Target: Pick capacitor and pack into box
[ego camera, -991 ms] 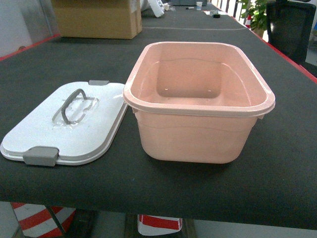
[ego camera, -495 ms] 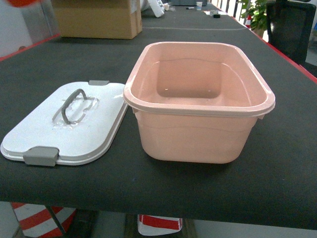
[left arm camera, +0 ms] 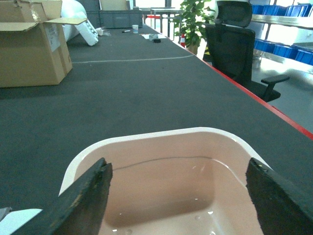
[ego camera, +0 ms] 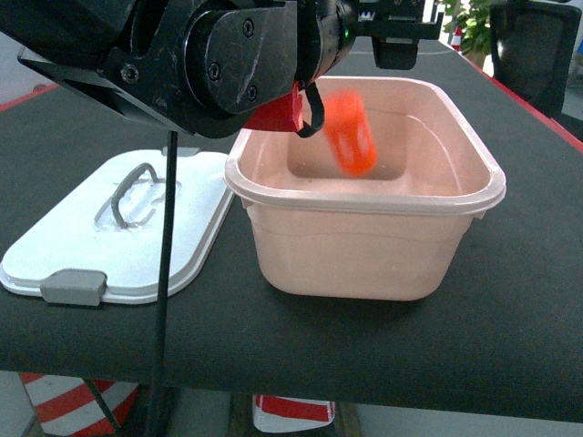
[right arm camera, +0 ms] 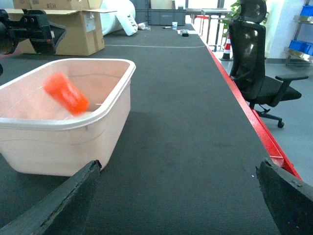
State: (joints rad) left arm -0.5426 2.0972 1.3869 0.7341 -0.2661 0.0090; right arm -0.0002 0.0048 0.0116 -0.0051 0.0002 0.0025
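The capacitor (ego camera: 350, 135) is a blurred orange-red cylinder in mid-air inside the mouth of the pink box (ego camera: 364, 202), touching no finger. It also shows in the right wrist view as an orange blur (right arm camera: 66, 93) above the box wall (right arm camera: 63, 147). My left arm (ego camera: 228, 64) reaches over the box from the upper left. My left gripper (left arm camera: 178, 169) is open above the box rim (left arm camera: 146, 137) with nothing between its fingers. My right gripper (right arm camera: 178, 169) stands open low over the black table to the right of the box, out of the head view.
The white lid (ego camera: 64, 246) with its grey handle lies flat left of the box. A cable (ego camera: 166, 273) hangs from my left arm in front of the lid. A cardboard box (left arm camera: 29, 44) stands far back. The red table edge (right arm camera: 254, 117) and an office chair (right arm camera: 259, 58) are on the right.
My left arm has swung into the head view over the box. The capacitor, a red blur at the top left corner half a second ago, is now loose inside the box mouth.
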